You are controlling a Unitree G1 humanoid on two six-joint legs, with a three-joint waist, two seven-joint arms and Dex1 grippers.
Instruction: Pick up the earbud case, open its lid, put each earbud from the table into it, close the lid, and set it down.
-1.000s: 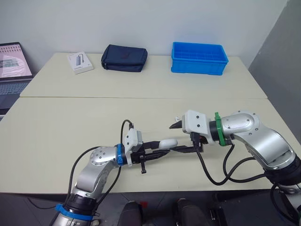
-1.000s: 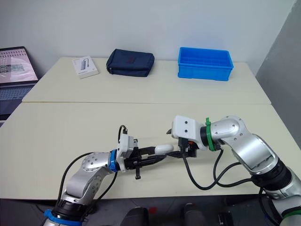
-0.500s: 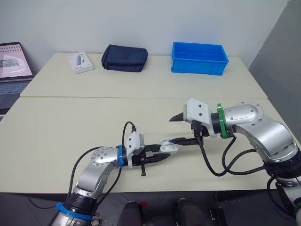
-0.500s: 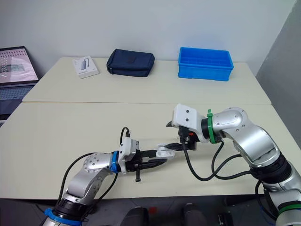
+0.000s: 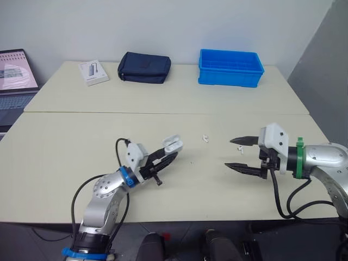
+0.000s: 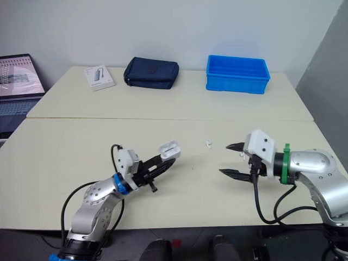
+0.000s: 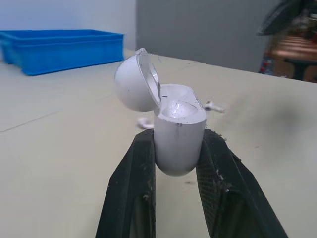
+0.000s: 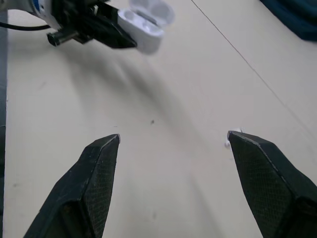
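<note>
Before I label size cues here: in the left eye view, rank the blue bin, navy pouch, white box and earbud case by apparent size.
1. blue bin
2. navy pouch, only slightly smaller
3. white box
4. earbud case, smallest even though it is nearest the camera

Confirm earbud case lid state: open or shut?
Open. The lid is swung back on its hinge, away from the body of the earbud case, which the left gripper clamps.
</note>
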